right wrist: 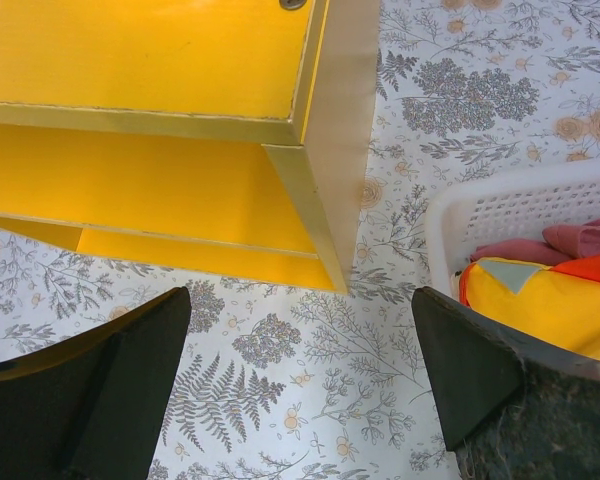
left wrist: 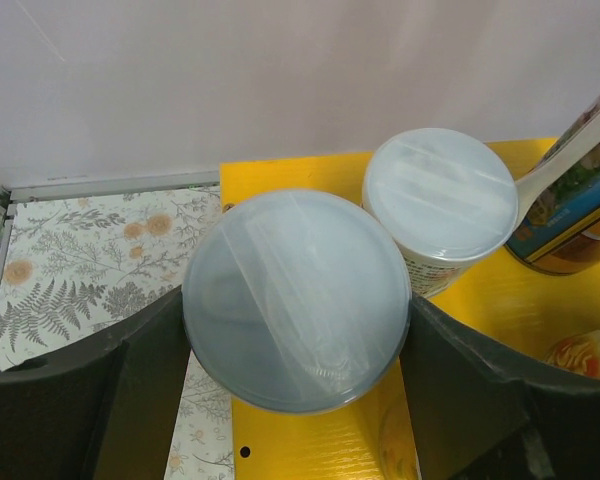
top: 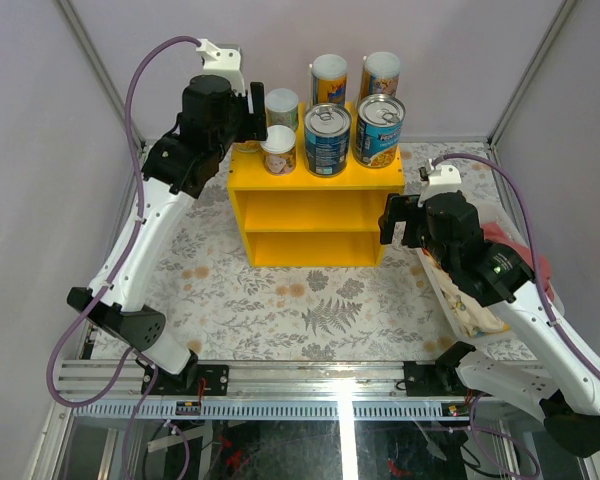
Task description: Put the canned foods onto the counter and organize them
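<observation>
The yellow counter (top: 315,215) stands at the middle back. On its top are two blue tins (top: 326,138) (top: 378,128), two tall cans (top: 329,78) (top: 380,72) behind them, and two small cans (top: 282,106) (top: 278,150) to the left. My left gripper (top: 248,122) hangs over the top's left back corner. In the left wrist view it (left wrist: 295,340) is shut on a third small white-lidded can (left wrist: 295,295), with another small can (left wrist: 440,205) just beyond. My right gripper (top: 395,215) (right wrist: 300,310) is open and empty over the table, right of the counter (right wrist: 160,60).
A white basket (right wrist: 500,195) holding coloured cloth (right wrist: 550,300) sits at the right, under my right arm (top: 490,265). Floral tablecloth (top: 310,300) lies in front of the counter. Purple walls close in the back and sides.
</observation>
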